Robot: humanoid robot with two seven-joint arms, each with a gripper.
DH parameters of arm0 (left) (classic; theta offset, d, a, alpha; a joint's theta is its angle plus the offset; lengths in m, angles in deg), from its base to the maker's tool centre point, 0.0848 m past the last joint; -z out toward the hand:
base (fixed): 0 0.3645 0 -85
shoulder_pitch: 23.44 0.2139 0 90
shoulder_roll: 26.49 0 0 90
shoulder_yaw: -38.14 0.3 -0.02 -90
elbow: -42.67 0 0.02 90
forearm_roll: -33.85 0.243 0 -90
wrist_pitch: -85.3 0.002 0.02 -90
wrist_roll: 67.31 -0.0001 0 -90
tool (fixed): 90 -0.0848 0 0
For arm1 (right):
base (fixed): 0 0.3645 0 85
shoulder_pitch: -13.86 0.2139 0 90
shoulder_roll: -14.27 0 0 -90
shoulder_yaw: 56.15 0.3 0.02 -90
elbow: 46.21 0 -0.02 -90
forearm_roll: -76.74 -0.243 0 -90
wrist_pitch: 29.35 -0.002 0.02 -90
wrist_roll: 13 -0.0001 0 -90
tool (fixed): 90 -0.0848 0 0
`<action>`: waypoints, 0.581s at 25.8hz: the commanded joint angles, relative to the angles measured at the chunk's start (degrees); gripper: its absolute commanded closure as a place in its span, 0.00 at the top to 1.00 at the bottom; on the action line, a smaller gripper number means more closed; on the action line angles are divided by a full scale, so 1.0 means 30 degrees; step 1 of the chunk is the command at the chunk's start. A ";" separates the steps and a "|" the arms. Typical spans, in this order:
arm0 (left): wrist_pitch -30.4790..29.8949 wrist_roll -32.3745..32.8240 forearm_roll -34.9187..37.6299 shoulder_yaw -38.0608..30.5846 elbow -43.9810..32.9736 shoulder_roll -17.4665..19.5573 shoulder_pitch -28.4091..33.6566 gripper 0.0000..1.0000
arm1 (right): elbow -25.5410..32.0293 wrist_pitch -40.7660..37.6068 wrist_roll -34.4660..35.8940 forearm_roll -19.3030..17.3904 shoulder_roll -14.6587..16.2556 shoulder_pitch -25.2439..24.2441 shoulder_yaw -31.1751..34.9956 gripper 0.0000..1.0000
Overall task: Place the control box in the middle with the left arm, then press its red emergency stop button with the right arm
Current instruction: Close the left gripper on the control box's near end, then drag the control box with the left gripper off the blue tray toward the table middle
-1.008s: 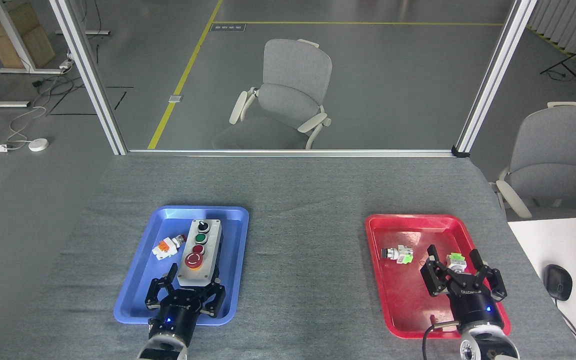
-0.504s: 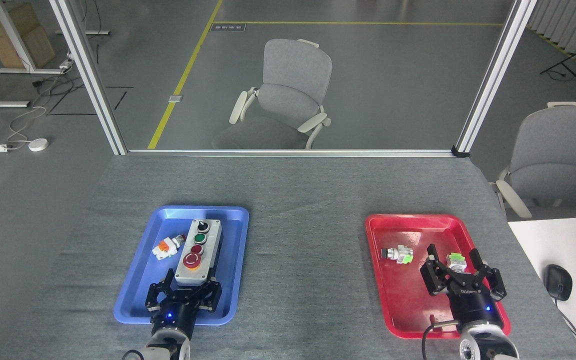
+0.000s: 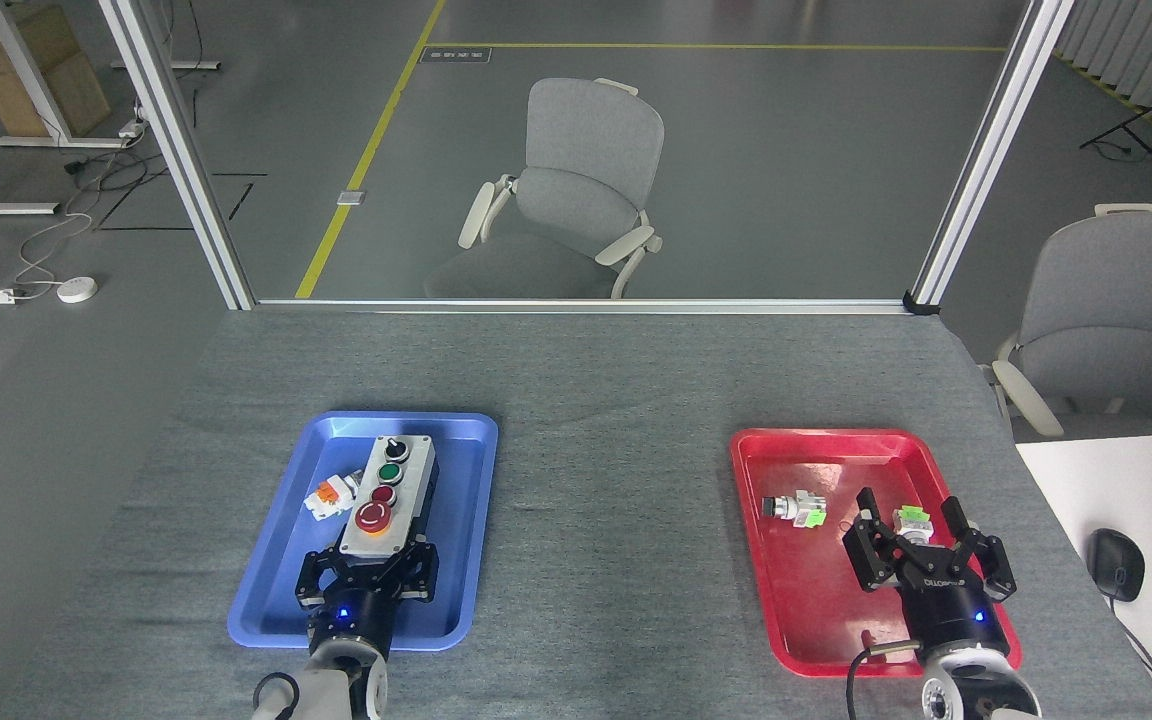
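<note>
The control box [image 3: 391,478], light grey with a black base, lies lengthwise in the blue tray [image 3: 266,630], its far end leaning a little right. Its face shows a black knob, a green button, a small dark-red button and, nearest me, the red emergency stop button [image 3: 373,516] on a yellow ring. My left gripper [image 3: 371,557] is shut on the box's near end, one finger on each long side. My right gripper [image 3: 918,532] hangs open over the red tray [image 3: 751,445], nothing between its fingers. The middle [image 3: 616,500] of the grey felt table lies between the trays.
A small orange-white switch [image 3: 328,495] lies in the blue tray, just left of the box. Two small switches [image 3: 796,508] [image 3: 913,518] lie in the red tray, one right under my right gripper. A white desk with a black mouse [image 3: 1114,563] adjoins the table's right edge.
My left gripper's fingers closed in onto the box's near end. The box shifted slightly left. The right arm barely moved.
</note>
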 commanded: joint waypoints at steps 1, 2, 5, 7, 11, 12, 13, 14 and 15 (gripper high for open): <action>-0.0267 -0.0102 -0.0460 0.0001 0.0660 -0.0163 -0.0224 0.38 | 0.0000 0.0015 0.0003 0.0004 0.0001 0.0002 0.0011 0.99; -0.0325 -0.0395 -0.0460 0.0030 0.0572 -0.0134 -0.0224 0.30 | 0.0000 0.0015 0.0003 0.0004 0.0001 0.0002 0.0011 0.99; -0.1468 -0.1128 -0.0343 0.0147 -0.0073 -0.0046 -0.0049 0.01 | 0.0000 0.0015 0.0003 0.0004 0.0001 0.0002 0.0011 0.99; -0.1819 -0.1215 -0.0343 0.0147 -0.1800 -0.0017 0.0771 0.00 | 0.0000 0.0015 0.0003 0.0004 0.0030 0.0002 0.0011 0.99; -0.1673 -0.0220 -0.0314 0.0147 -0.6517 -0.0016 0.2470 0.00 | 0.0000 0.0015 0.0003 0.0004 0.0060 -0.0027 0.0011 0.99; -0.1673 0.0307 -0.0197 0.0176 -0.7279 -0.0046 0.2764 0.00 | 0.0000 0.0015 0.0003 0.0004 0.0060 -0.0027 0.0011 0.99; -0.1673 0.0660 -0.0079 0.0206 -0.7836 -0.0075 0.2881 0.00 | 0.0000 0.0015 0.0003 0.0004 0.0060 -0.0027 0.0011 0.99; -0.1644 0.0894 -0.0050 0.0382 -0.8276 -0.0163 0.2881 0.00 | 0.0000 0.0015 0.0003 0.0004 0.0060 -0.0027 0.0011 0.99; -0.1585 0.1070 -0.0050 0.0733 -0.8657 -0.0368 0.2910 0.00 | 0.0000 0.0015 0.0003 0.0004 0.0060 -0.0027 0.0011 0.99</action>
